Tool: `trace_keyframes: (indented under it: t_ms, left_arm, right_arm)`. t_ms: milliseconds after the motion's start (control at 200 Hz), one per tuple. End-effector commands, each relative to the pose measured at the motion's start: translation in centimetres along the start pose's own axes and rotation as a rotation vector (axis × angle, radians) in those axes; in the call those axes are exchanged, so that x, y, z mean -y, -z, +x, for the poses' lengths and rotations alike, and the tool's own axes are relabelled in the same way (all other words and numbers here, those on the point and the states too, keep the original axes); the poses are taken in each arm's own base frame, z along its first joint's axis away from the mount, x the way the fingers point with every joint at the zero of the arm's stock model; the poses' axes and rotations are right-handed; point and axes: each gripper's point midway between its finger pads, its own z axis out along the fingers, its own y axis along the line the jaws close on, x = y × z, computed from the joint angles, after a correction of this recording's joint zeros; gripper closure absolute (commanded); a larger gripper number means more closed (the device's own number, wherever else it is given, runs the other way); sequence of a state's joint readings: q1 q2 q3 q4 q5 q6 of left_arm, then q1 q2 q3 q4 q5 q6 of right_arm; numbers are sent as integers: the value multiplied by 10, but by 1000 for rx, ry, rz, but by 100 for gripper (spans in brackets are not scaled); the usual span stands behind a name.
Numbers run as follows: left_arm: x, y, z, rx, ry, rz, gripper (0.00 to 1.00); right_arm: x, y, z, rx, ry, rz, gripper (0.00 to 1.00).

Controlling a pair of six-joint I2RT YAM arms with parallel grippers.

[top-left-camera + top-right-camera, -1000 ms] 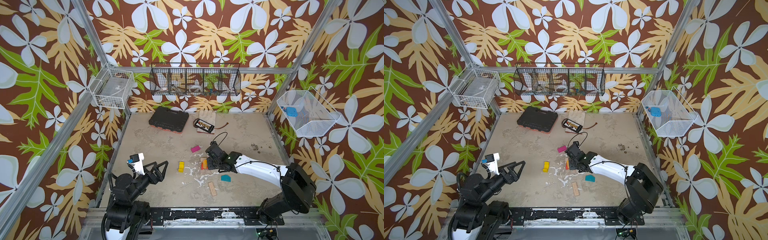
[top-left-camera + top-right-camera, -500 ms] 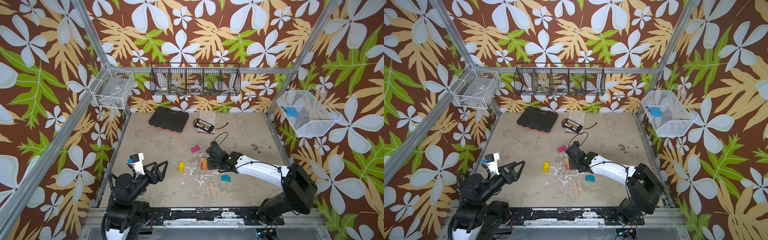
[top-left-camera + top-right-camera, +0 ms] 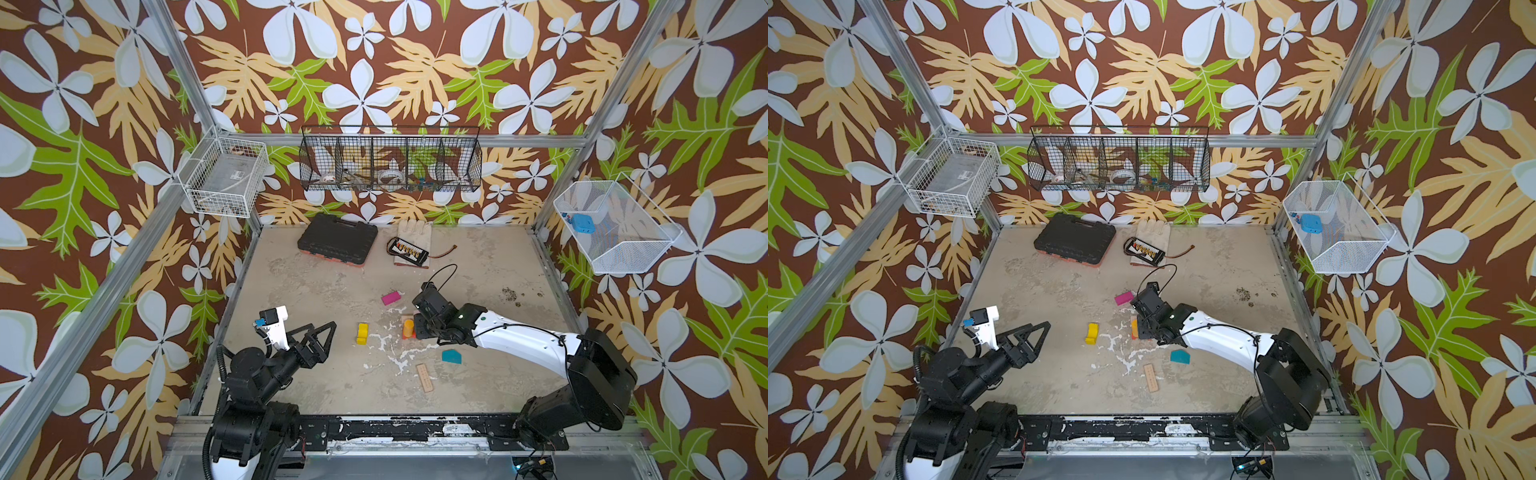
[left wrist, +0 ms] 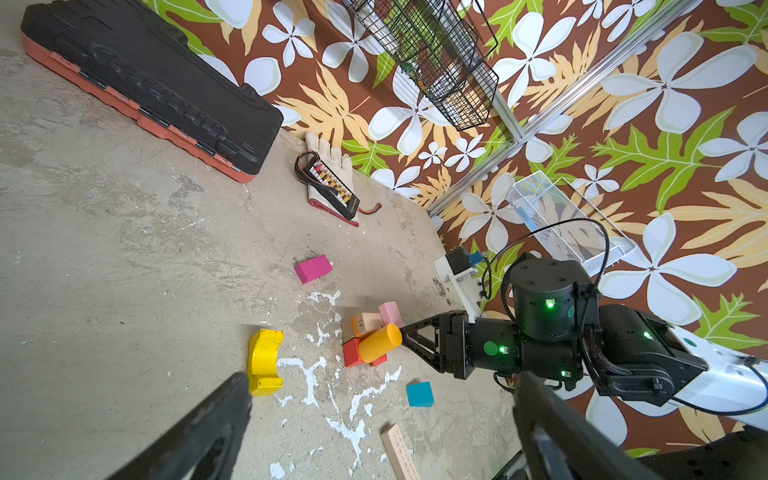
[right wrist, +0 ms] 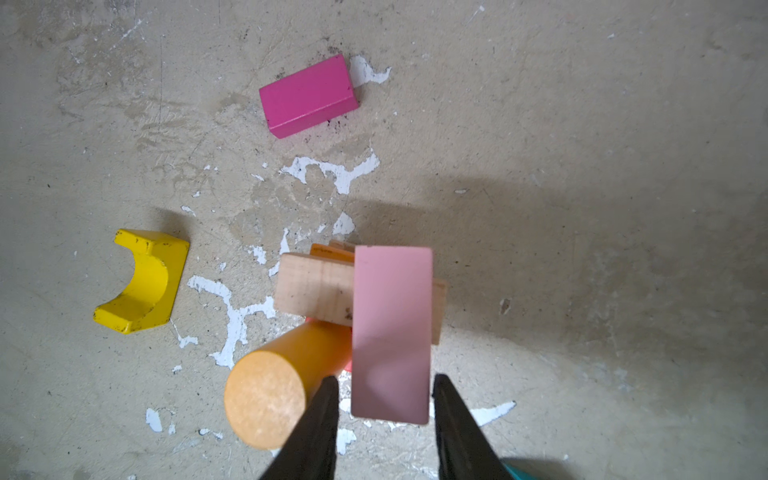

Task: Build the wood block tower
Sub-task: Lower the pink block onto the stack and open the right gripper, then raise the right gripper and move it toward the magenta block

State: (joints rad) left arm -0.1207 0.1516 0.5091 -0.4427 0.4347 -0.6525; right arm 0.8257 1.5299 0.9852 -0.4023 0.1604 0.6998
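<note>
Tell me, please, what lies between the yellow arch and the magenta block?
Nothing lies there. Between the yellow arch and the magenta block there is only bare floor, as the right wrist view shows plainly.

No text can be read. The plain wood bar (image 4: 398, 451) carries a row of small dark printed marks, too fine to make out. The black tool case (image 4: 145, 79) has raised lettering along its lid, too blurred to read.

Cut off at the right wrist view's edge: teal block (image 5: 513, 473), one corner showing. Too small to identify: contents of the wire basket (image 3: 459, 164).
</note>
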Motion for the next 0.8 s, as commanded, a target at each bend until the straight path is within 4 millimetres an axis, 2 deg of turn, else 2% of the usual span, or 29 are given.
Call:
trace_keyframes:
  t_ms: [0,175,546,656,716,796]
  left_arm:
    - [6,0,-5,19,-18,25,0]
    - [6,0,-5,19,-17,25,0]
    - [6,1,-5,20,-15,26,0]
    - [5,0,-4,19,-14,25,0]
    - [5,0,-4,19,-13,24,0]
    - [5,0,-5,20,-12,21,0]
  right_arm:
    - [0,1,-3,15,-6,-3,65]
    - [-1,2,-3,16,-9,-9,69]
    - [-1,4,-6,24,-12,-3,69]
    - [4,17,-20,66,-6,35,67]
    - [2,31,-37,103,9,49,64]
    - [-7,54,-64,162,34,37,56]
